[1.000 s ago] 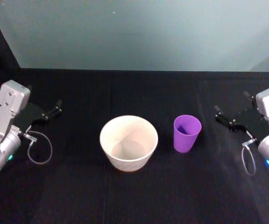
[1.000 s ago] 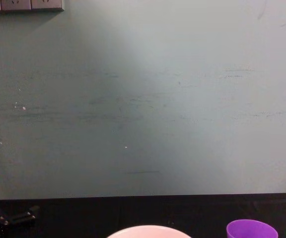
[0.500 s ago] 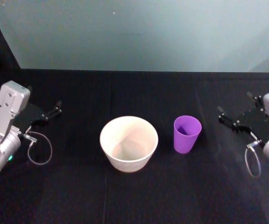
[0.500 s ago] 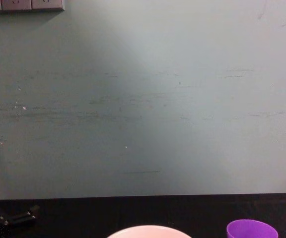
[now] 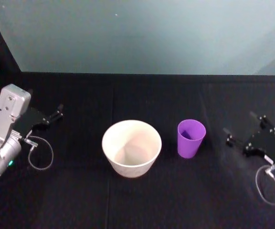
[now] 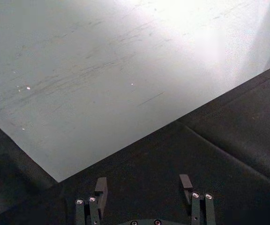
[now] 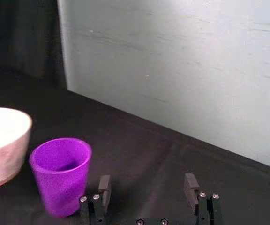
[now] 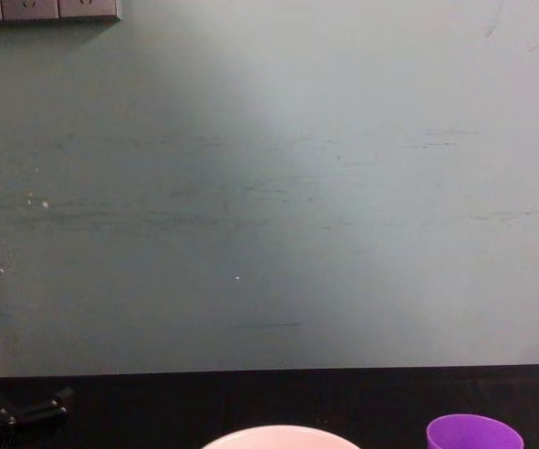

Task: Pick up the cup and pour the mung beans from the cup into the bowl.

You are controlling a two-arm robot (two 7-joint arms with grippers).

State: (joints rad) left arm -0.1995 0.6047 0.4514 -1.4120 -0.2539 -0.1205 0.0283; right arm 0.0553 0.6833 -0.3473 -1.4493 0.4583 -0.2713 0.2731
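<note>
The cup (image 5: 191, 138) stood upright on the black table (image 5: 137, 205), its mouth open to the head camera. The inside read as plain purple, and no beans could be made out from there. The bowl (image 5: 130, 167) sat just beside the cup on the cup's left, apart from it with a narrow strip of cloth between them. In the right wrist view the cup (image 7: 60, 173) stood ahead of the fingers and off to one side, with the bowl (image 7: 3, 136) past it.

The step in hand looked like the reach for the cup. To do it well, the right arm should probably line its open jaws up on the cup so they straddle the wall about halfway up. It should close squarely, since a light tapered cup could slip down or tip toward the bowl if nudged off-centre. Keeping the cup upright through the lift would matter.

The right gripper (image 5: 240, 127) hung low to the cup's right, apart from it, forearm angled in toward it. Its jaws were spread wide and held nothing (image 7: 147, 180). The left gripper (image 5: 56, 112) was parked well beyond the bowl from the cup. Its jaws were likewise parted and empty (image 6: 143, 180).
</note>
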